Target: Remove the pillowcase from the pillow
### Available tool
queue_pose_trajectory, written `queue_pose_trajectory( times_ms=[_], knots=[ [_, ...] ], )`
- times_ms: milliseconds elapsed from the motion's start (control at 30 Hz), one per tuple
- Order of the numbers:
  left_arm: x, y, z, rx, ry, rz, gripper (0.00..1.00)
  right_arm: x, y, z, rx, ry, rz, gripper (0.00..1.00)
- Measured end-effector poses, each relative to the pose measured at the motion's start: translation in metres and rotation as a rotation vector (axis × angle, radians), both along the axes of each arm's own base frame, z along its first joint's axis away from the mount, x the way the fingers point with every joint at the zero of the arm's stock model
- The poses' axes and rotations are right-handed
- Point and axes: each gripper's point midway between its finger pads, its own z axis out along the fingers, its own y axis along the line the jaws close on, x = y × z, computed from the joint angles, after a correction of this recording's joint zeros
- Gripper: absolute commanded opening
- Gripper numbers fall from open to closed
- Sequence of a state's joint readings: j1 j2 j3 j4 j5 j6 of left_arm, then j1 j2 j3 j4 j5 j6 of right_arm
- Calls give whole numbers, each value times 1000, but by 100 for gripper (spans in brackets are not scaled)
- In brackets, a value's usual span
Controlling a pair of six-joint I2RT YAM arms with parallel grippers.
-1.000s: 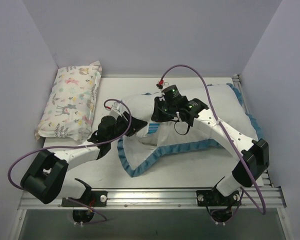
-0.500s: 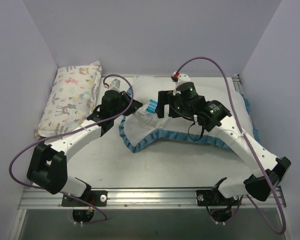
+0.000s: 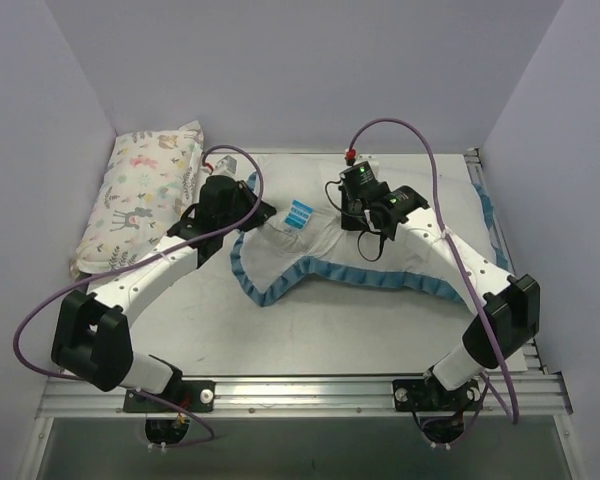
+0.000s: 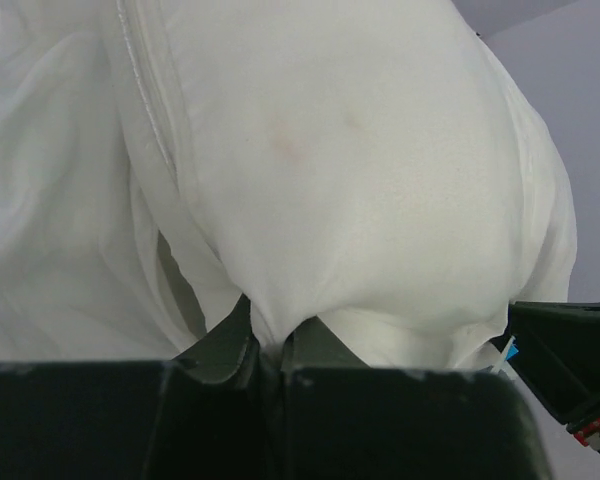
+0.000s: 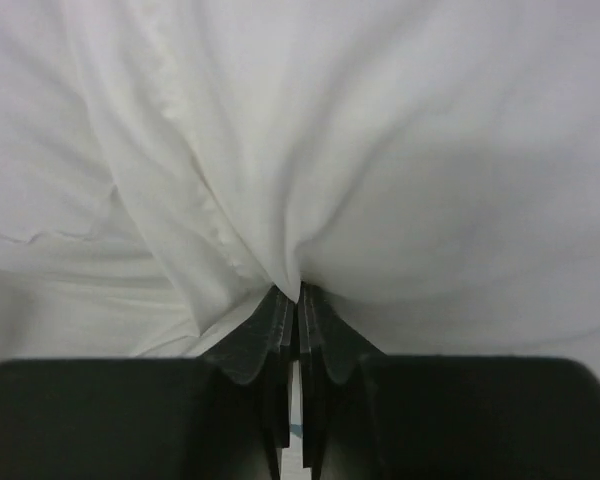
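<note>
The pillowcase point(image 3: 400, 262) lies mid-table, white inside showing, with its blue ruffled trim point(image 3: 280, 285) along the near edge. The white pillow point(image 3: 292, 180) sticks out at its far left, and its blue label point(image 3: 300, 213) is exposed. My left gripper point(image 3: 248, 208) is shut on the pillow's stuffed left end; the left wrist view shows the jaws point(image 4: 270, 335) pinching a white bulge point(image 4: 380, 180). My right gripper point(image 3: 348, 205), just right of the label, is shut on a fold of white cloth point(image 5: 310, 150) that seems to be the pillowcase; its jaws point(image 5: 298, 290) pinch a ridge.
A small pastel animal-print pillow point(image 3: 145, 200) lies against the left wall. Walls close in the back and both sides. A metal rail point(image 3: 310, 390) runs along the near edge with both arm bases. More blue trim point(image 3: 485, 210) shows at the far right.
My left gripper has moved back and left with the pillow's end. The blue label has come into the open. The right gripper has shifted right and back, and the trim has slid back.
</note>
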State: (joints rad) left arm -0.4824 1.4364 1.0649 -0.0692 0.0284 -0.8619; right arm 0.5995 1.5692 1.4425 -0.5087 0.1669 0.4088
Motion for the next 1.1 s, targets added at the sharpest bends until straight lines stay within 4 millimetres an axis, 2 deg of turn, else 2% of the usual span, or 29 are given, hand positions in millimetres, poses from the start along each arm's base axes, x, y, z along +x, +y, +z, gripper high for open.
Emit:
queue_pose_trajectory(
  times_ms=[100, 200, 267, 333, 467, 567, 633, 767, 900, 933, 967, 1033, 1100],
  knots=[
    [1, 14, 2, -4, 14, 13, 0, 3, -18, -3, 42, -7, -52, 0],
    [6, 35, 10, -26, 27, 34, 0, 3, -52, 1, 84, -22, -130, 0],
    [11, 53, 22, -38, 26, 61, 0, 4, -74, 7, 110, -45, -187, 0],
    [15, 68, 41, -63, 9, 76, 0, 5, -84, 13, 146, -60, -212, 0],
    [20, 117, 80, -126, -30, 140, 0, 10, -84, 15, 226, -64, -208, 0],
    [11, 161, 92, -174, -12, 220, 0, 12, -81, 8, 317, -38, -193, 0],
    [2, 179, 93, -214, 9, 248, 0, 12, -76, 6, 371, -21, -177, 0],
    [-18, 177, 82, -221, 28, 253, 0, 7, -72, 2, 383, -6, -163, 0],
    [-38, 178, 56, -190, 36, 278, 0, -5, -59, -6, 299, -17, -133, 0],
    [-44, 180, 47, -179, 43, 291, 16, -11, -54, -11, 274, -18, -118, 0],
    [-50, 181, 38, -165, 49, 301, 37, -16, -51, -14, 256, -16, -105, 0],
    [-62, 185, 22, -127, 65, 316, 63, -29, -43, -24, 220, -13, -76, 0],
    [-71, 191, 19, -87, 61, 334, 97, -38, -40, -34, 203, -12, -64, 0]
  ],
)
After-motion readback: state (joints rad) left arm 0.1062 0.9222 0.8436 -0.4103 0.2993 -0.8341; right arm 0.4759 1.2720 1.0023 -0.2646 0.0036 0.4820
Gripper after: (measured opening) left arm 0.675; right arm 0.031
